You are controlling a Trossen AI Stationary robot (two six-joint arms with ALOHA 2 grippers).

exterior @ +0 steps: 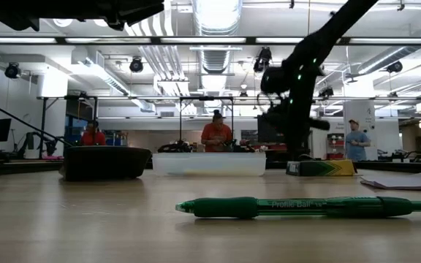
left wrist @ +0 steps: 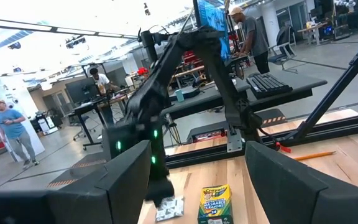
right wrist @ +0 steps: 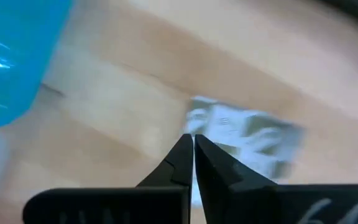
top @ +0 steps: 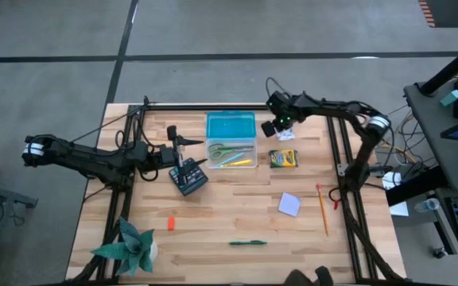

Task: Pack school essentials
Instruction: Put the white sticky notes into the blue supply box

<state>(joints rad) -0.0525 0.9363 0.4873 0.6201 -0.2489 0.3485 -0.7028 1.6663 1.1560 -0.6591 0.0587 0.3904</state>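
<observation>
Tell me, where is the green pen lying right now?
From above, the green pen lies alone near the table's front edge, roughly centred, between the orange eraser to its left and the orange pencil to its right.

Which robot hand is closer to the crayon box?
Right. The right gripper hovers just behind the crayon box; the left gripper waits across the clear box.
</observation>
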